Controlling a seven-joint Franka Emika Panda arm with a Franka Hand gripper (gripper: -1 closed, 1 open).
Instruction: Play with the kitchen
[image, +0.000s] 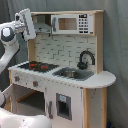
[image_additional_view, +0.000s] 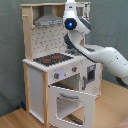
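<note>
**Arm raised at the upper corner of the play kitchen**

No legible brand, label or writing can be made out on any surface; only a blurred keypad panel is seen on the toy microwave (image: 70, 23).

The gripper (image: 25, 24) is held high, level with the top shelf, at the upper corner of the kitchen (image: 65, 75) on the first exterior view's left. The white arm (image_additional_view: 97, 50) is bent sharply upward from its elbow. Whether the fingers are apart or together cannot be told.

Just beside the gripper lies the grey hood (image_additional_view: 48, 20). Below it are the black-red hob (image: 36, 65) and, lower still, the oven door (image_additional_view: 70, 102), which hangs open. The black faucet (image: 85, 57) stands well away from the gripper, across the counter.
</note>
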